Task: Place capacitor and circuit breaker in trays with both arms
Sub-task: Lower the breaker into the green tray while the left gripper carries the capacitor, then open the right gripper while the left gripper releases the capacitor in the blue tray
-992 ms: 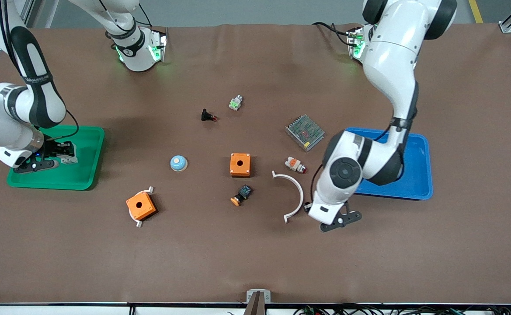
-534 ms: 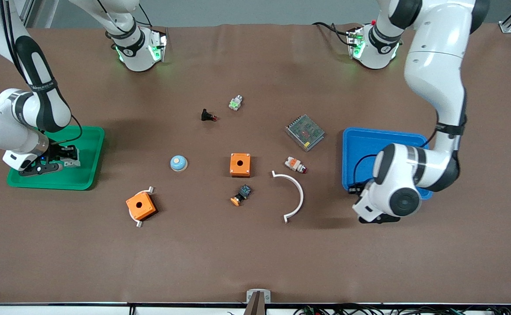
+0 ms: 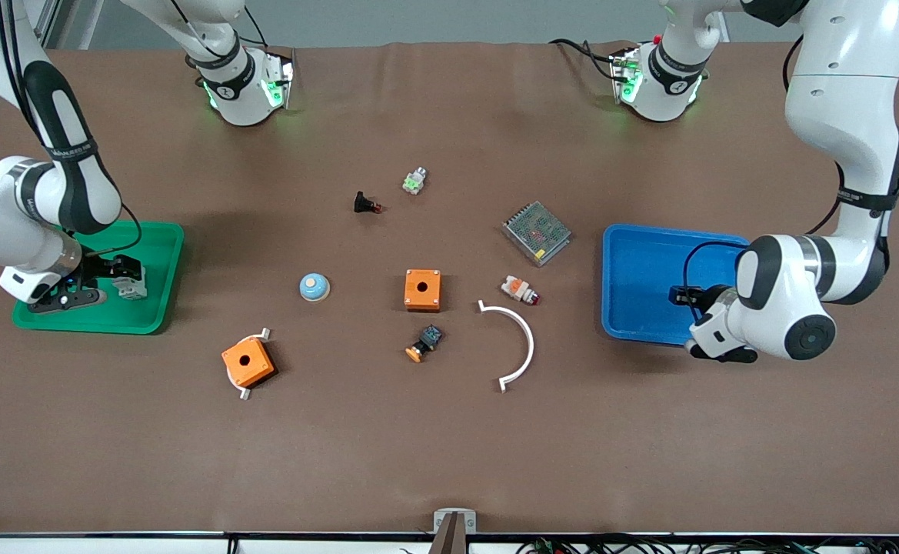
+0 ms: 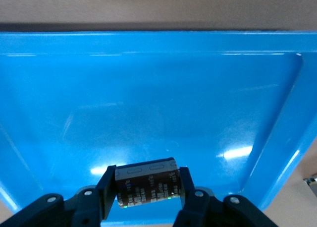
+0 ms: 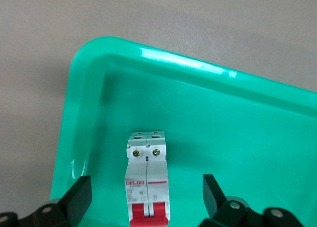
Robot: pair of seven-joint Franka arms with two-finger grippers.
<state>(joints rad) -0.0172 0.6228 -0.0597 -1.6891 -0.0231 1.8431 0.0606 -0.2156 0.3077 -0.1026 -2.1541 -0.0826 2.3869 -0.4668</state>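
In the left wrist view, my left gripper (image 4: 147,186) is shut on the capacitor (image 4: 147,181), a dark block with light marks, and holds it well above the floor of the blue tray (image 4: 148,88). In the front view this gripper (image 3: 686,295) is over the blue tray (image 3: 637,261), toward the edge nearer the camera. The circuit breaker (image 5: 147,180), white-grey with red levers, lies flat in the green tray (image 5: 223,138). My right gripper (image 5: 147,199) is open, its fingers wide on either side of the breaker and not touching it. The breaker (image 3: 129,286) also shows in the front view.
Between the trays lie two orange boxes (image 3: 422,289) (image 3: 248,362), a blue dome (image 3: 314,287), a white curved strip (image 3: 522,346), a mesh-topped grey unit (image 3: 537,232), a white-and-orange part (image 3: 518,289), a black-and-blue part (image 3: 424,343) and two small parts nearer the arms' bases.
My left arm has swung from beside the white curved strip to over the blue tray, carrying the capacitor. My right gripper has shifted slightly over the green tray, with the breaker lying free.
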